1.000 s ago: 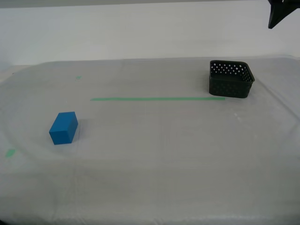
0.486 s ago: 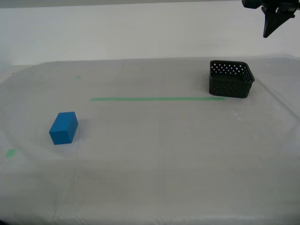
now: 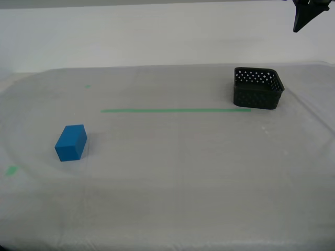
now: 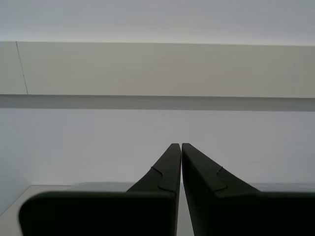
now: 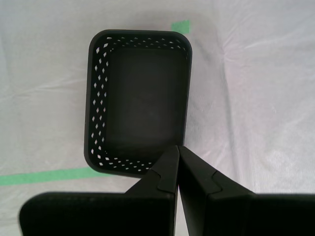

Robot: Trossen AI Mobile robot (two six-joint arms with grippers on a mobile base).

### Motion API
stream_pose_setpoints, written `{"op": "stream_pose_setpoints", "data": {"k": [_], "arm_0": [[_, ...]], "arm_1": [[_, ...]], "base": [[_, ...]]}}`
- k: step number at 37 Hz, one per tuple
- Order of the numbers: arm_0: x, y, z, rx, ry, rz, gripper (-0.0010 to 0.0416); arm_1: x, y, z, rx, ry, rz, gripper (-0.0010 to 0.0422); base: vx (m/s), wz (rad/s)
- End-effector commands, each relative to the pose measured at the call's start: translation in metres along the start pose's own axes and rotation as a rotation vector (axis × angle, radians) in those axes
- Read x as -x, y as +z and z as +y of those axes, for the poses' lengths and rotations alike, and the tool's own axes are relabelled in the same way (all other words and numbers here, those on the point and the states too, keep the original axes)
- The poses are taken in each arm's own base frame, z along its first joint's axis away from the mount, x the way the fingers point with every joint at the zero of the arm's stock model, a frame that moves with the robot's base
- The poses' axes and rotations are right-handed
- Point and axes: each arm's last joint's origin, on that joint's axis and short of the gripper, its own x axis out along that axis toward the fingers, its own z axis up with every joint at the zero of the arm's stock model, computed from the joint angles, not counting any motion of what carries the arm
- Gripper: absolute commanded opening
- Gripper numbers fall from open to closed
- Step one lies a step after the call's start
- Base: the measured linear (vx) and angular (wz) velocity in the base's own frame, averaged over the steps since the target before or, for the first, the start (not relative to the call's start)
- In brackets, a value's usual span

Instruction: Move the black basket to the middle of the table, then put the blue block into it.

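first tool (image 3: 303, 18) mostly cropped above black basket (image 3: 257, 88)

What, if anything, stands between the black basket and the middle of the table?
Nothing visible. The black basket sits by the exterior view's right end of the green tape line; the table toward its middle is bare sheeting. The blue block lies far toward that view's left.

A lab or test room, by the look of it: a table (image 3: 172, 178) wrapped in whitish translucent sheeting, marked with a green tape line (image 3: 175, 110) and small tape marks (image 3: 11, 170), set against a bare white wall (image 3: 157, 36).
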Motion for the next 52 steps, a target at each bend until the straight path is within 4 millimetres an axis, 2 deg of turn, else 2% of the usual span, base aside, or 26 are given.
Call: {"op": "stream_pose_setpoints", "data": {"k": [1, 5, 13, 21, 34, 41, 44, 52], "arm_0": [[0.0045, 0.0, 0.0005, -0.019, 0.001, 0.005, 0.0002], [0.0068, 0.0006, 0.0008, -0.019, -0.003, 0.001, 0.001], [0.0049, -0.0022, -0.0012, -0.021, -0.046, 0.022, 0.0065], [0.0049, -0.0024, -0.001, -0.019, -0.049, 0.023, 0.015], [0.0049, -0.0013, -0.0004, -0.018, -0.046, 0.011, 0.0318], [0.0049, -0.0005, 0.0, -0.017, -0.044, 0.002, 0.0384], [0.0049, -0.0004, 0.0, -0.017, -0.044, 0.001, 0.0403], [0.0049, 0.002, 0.0007, -0.015, -0.037, -0.024, 0.0387]], "arm_1": [[0.0, 0.0008, -0.0001, -0.001, 0.0, -0.006, 0.0], [0.0, 0.0008, -0.0001, -0.001, 0.0, -0.006, 0.0], [0.0, 0.0007, -0.0001, -0.001, 0.0, -0.006, 0.0], [0.0, 0.0008, -0.0001, -0.001, 0.0, -0.006, 0.0], [0.0, 0.0008, 0.0, -0.001, 0.001, -0.006, 0.0], [0.0, 0.0008, -0.0001, -0.001, 0.0, -0.006, 0.0], [0.0, 0.0008, 0.0, -0.001, 0.001, -0.006, 0.0], [0.0, 0.0008, -0.0001, -0.001, 0.0, -0.006, 0.0]], "base": [[0.0, 0.0], [0.0, 0.0], [0.0, 0.0], [0.0, 0.0], [0.0, 0.0], [0.0, 0.0], [0.0, 0.0], [0.0, 0.0]]}}
